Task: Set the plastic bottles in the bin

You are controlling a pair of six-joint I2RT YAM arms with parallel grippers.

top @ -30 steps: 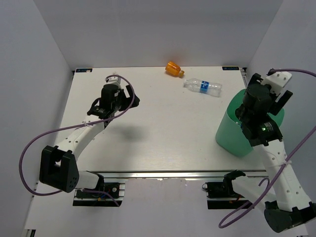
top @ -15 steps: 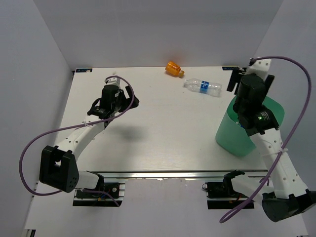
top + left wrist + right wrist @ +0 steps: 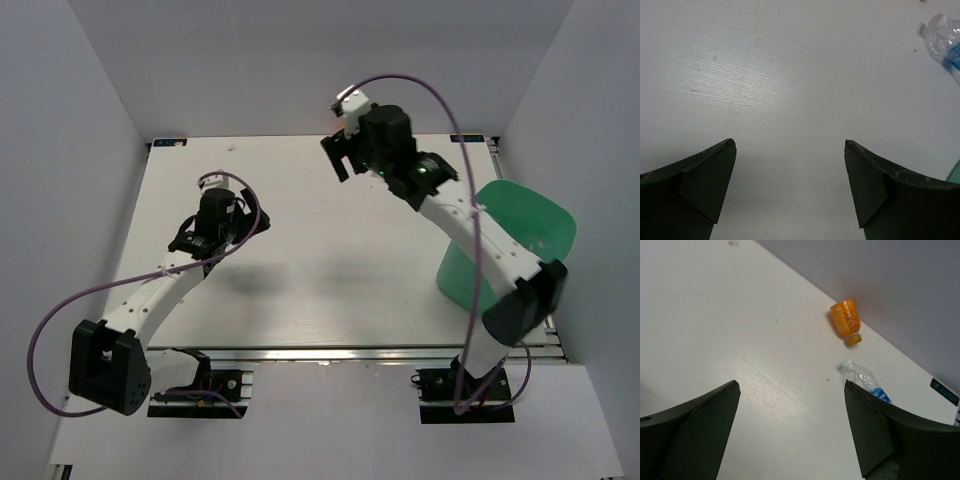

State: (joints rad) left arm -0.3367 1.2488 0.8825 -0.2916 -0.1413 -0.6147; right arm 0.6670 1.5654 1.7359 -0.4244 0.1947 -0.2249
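In the right wrist view, the stubby orange bottle [image 3: 846,320] lies by the back wall. The clear blue-labelled bottle [image 3: 864,379] lies just in front of it, partly behind my right finger. In the top view my right arm hides both. My right gripper [image 3: 342,150] hovers open and empty over the far middle of the table. My left gripper [image 3: 240,222] is open and empty over the left half; its view shows the blue-labelled bottle [image 3: 943,36] far off at top right. The green bin [image 3: 515,235] stands at the right edge. No other bottles show.
The white table [image 3: 320,260] is walled by white panels on three sides. A sliver of the bin's green rim [image 3: 955,175] shows at the right edge of the left wrist view. Purple cables loop from both arms.
My right arm has swung from over the bin leftwards and away to the far middle of the table, now covering the two bottles in the top view. My left gripper has drawn back slightly.
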